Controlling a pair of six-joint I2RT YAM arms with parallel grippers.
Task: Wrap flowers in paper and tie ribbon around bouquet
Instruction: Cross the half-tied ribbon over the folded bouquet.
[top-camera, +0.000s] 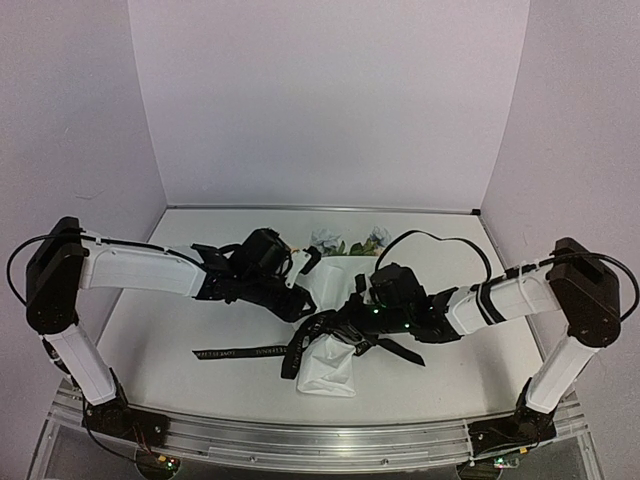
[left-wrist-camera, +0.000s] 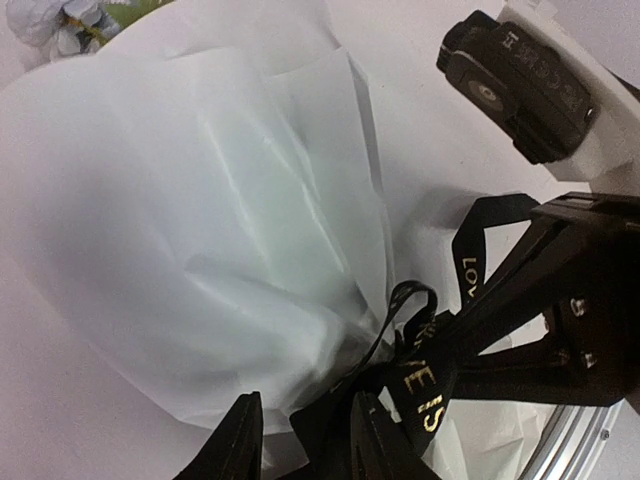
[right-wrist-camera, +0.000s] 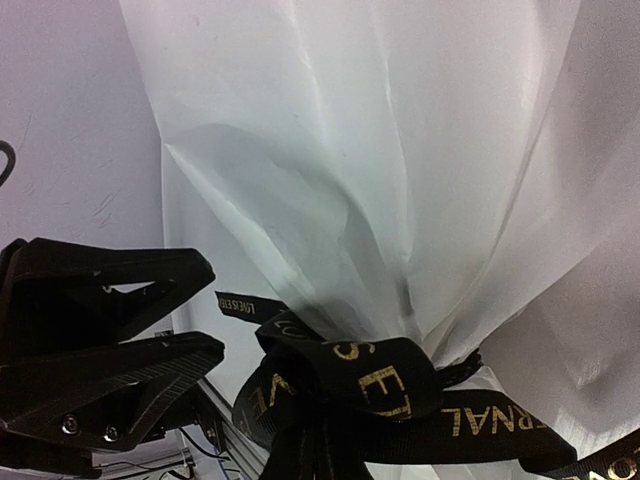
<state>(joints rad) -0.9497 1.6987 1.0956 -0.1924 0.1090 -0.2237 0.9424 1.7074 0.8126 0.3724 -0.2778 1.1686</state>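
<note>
The bouquet lies mid-table as a white paper cone, with the flowers at its far end. A black ribbon with gold lettering is knotted around the narrow neck, and one tail trails left. My left gripper sits at the neck; in its wrist view its gripper is open, with a strip of ribbon lying loose by the right finger. My right gripper is shut on the ribbon at the knot. In the right wrist view the ribbon hides those fingers below the paper.
An aluminium rail runs along the near table edge. Pale walls enclose the table on three sides. The right arm's wrist camera housing hangs close above the bouquet's neck. The left gripper's fingers show at the left of the right wrist view.
</note>
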